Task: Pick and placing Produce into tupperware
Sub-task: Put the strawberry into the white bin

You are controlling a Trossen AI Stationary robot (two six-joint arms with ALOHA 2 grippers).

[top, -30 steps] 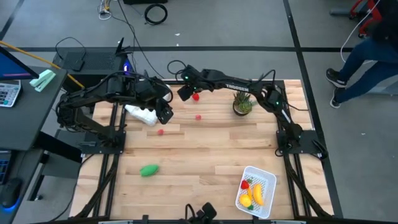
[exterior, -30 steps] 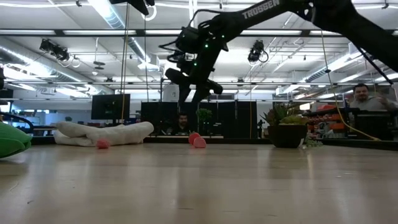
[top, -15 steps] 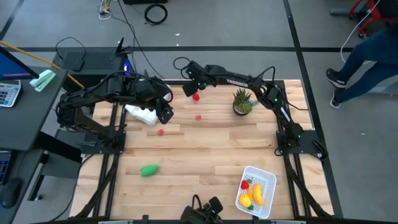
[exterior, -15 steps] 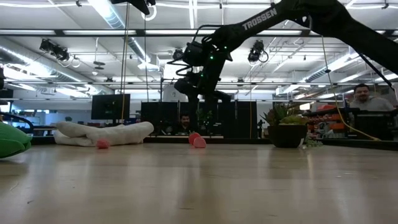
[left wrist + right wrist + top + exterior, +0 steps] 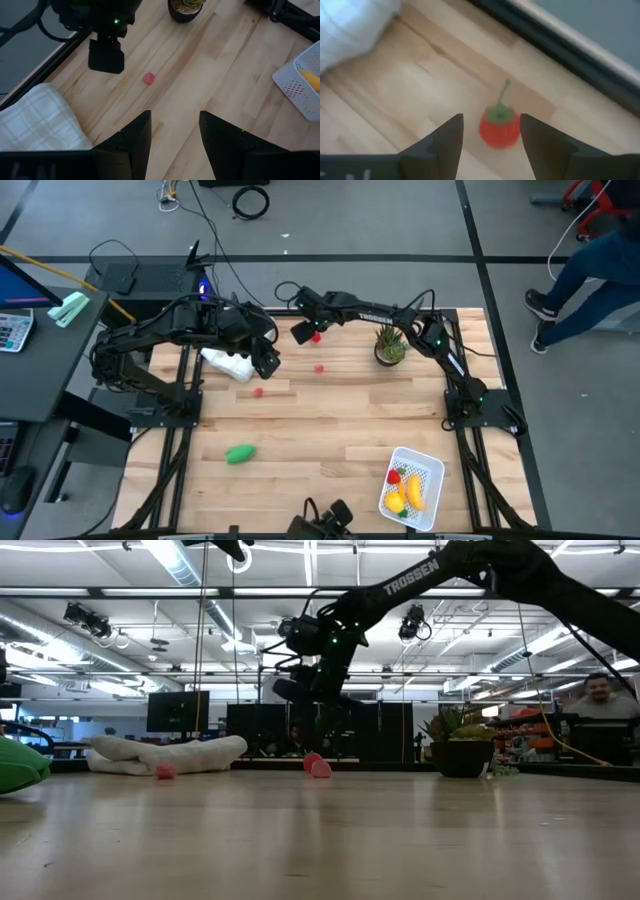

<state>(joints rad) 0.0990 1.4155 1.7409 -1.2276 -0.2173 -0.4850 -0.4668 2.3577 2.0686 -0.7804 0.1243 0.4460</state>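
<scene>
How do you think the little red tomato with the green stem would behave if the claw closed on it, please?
The tomato looks round and smooth, so it may roll or squirt away on the bare wooden table. It seems small and probably light. The open right claw straddles it, which should help centre it.

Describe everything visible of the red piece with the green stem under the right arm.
The red piece is a small round, ribbed toy fruit, plastic-looking, with a green cap and thin curved stem. It rests on the wooden table near the far edge, right of the white checked cloth. The right gripper hangs open above it, one finger on either side, not touching.
</scene>
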